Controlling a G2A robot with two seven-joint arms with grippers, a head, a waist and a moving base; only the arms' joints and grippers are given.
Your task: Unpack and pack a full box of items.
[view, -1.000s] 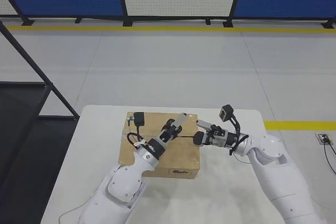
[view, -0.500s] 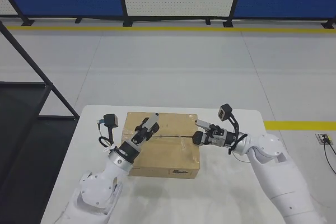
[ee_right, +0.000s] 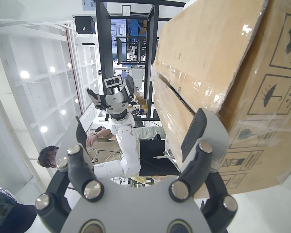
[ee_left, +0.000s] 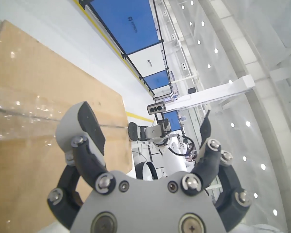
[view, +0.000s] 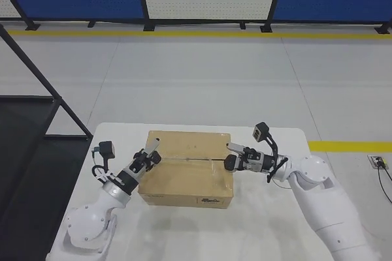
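Cardboard box [view: 186, 173], taped shut, with an open gripper at each end of its top seam.

I see the box lying flat in the middle of the white table [view: 268, 215]. Clear tape [view: 191, 158] runs along the line where the flaps meet. I judge the walls stiff but the flaps springy, the tape slick and crinkly, and a full box too heavy to pinch-lift. I would work at a flap edge by the seam rather than the smooth sides. My left gripper [view: 147, 158] is spread wide at the box's left end, one finger over the top just by the seam. My right gripper [view: 230, 156] is also spread wide at the seam's right end, one pad close against the upper edge. I cannot tell whether it touches.
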